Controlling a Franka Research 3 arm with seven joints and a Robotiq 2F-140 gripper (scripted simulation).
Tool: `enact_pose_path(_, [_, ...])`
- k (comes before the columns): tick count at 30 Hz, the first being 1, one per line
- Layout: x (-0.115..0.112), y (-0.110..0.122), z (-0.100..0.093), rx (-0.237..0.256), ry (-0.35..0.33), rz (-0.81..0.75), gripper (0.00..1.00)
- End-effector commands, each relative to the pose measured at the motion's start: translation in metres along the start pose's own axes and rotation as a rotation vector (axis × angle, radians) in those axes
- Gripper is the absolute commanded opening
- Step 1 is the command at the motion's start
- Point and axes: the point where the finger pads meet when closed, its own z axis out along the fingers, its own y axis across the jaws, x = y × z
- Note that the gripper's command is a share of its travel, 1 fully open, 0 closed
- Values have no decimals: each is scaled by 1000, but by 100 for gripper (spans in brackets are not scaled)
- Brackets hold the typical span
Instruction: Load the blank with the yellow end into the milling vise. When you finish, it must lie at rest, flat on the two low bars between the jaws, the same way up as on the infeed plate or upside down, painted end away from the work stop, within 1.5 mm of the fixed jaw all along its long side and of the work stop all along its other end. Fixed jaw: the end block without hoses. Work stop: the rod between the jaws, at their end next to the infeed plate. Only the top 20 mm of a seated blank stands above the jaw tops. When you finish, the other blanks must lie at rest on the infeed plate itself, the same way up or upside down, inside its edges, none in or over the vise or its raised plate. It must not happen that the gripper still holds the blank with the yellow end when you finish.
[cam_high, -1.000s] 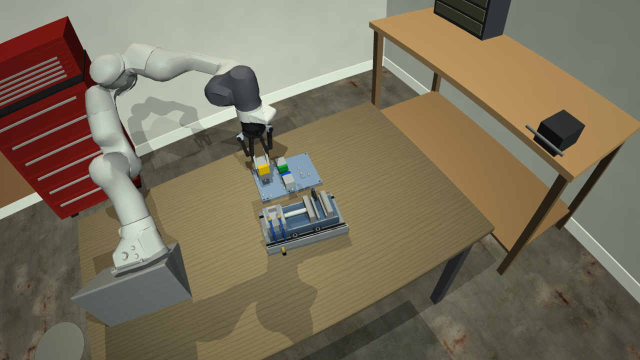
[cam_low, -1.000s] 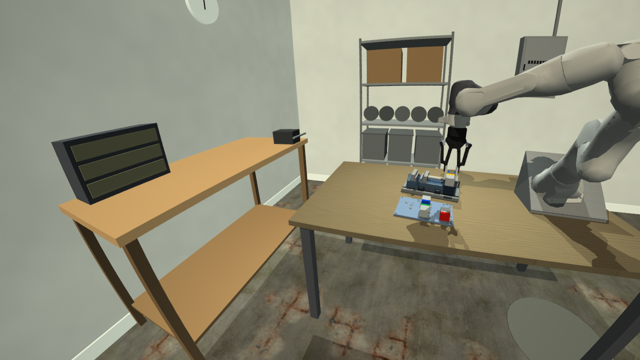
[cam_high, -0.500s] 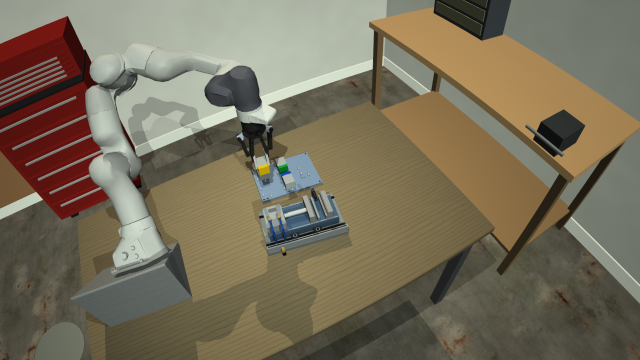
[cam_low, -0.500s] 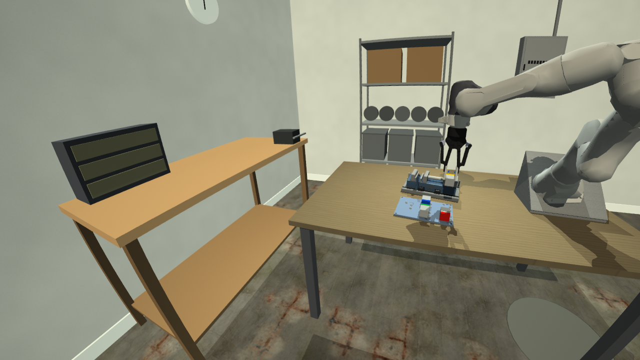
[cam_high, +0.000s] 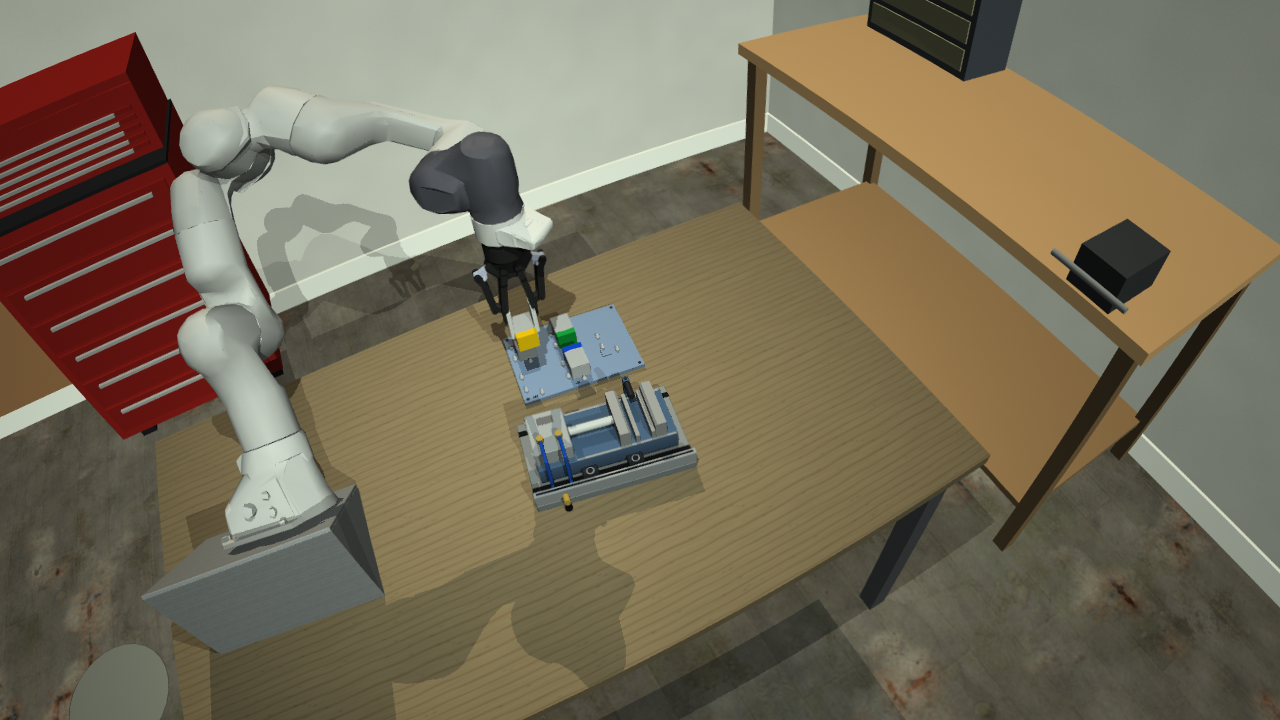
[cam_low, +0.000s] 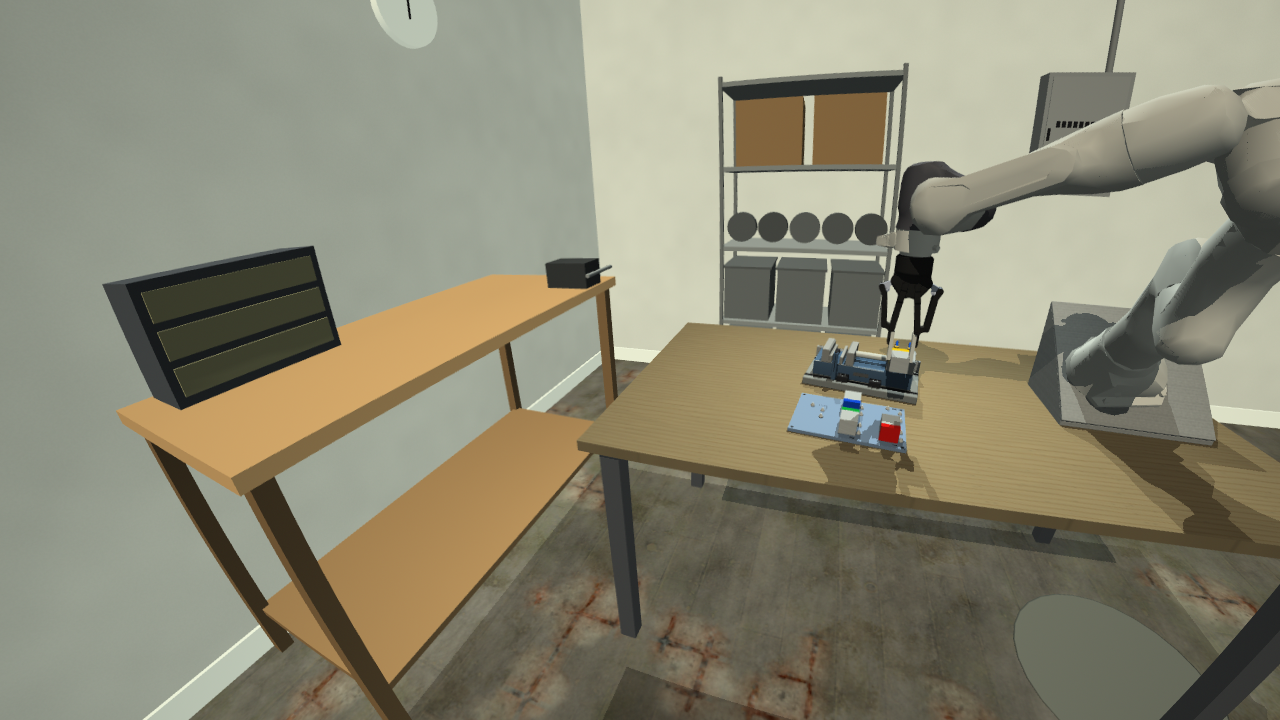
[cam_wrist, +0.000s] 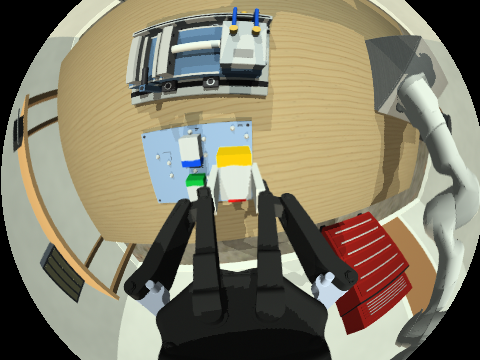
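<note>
We hold the grey rectangular blank with the yellow painted end (cam_high: 525, 335) in the black gripper (cam_high: 521, 315); its jaws are clenched on the blank's long sides, above the light-blue infeed plate (cam_high: 623, 351), beside the grey-blue milling vise (cam_high: 608, 438) on the wooden table (cam_high: 805, 376). We should carry it level, yellow end away from the plate, and lower it slowly. We count four blanks: yellow, green (cam_high: 564, 333), blue (cam_high: 575, 355) and red (cam_low: 888, 428).
</note>
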Motion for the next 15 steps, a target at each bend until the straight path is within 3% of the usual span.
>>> enact_pose_path(1, [0,0,1,3,0,52,0])
enact_pose_path(15, [0,1,2,0,-1,52,0])
